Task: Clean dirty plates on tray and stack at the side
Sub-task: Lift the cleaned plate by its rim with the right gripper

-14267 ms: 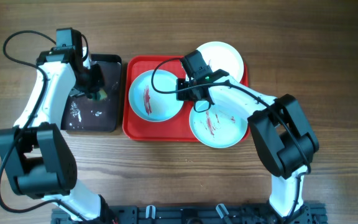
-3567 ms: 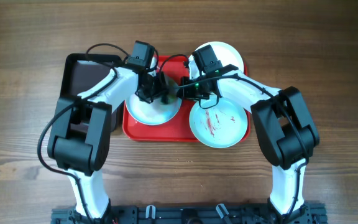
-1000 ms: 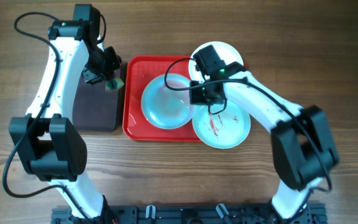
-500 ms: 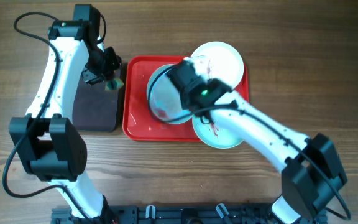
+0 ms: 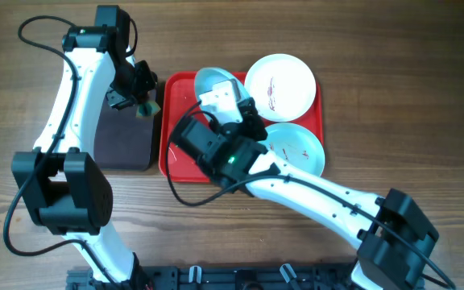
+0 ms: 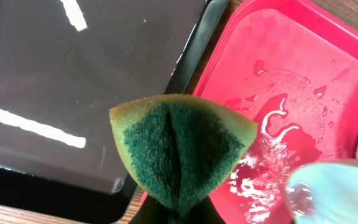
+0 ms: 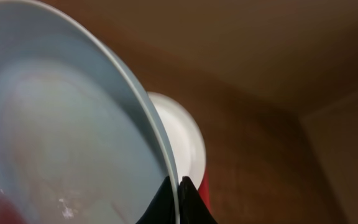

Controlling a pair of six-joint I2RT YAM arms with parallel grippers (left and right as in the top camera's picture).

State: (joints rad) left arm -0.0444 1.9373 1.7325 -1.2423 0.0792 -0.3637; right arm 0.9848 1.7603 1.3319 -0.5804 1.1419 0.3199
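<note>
My right gripper (image 7: 175, 188) is clamped on the rim of the clean-looking blue plate (image 5: 214, 80), which rises tilted on edge from the fingertips, over the red tray (image 5: 177, 165). The white plate (image 5: 279, 79) lies just beyond them. My left gripper (image 6: 176, 208) pinches the sponge (image 6: 182, 146), well apart. The table (image 5: 393, 97) past the tray rim looks open for stacking

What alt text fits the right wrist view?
The right end effector grips a pale blue plate by its rim, tilted and filling the left of the frame. Behind it lie a white plate and the wooden table.
</note>
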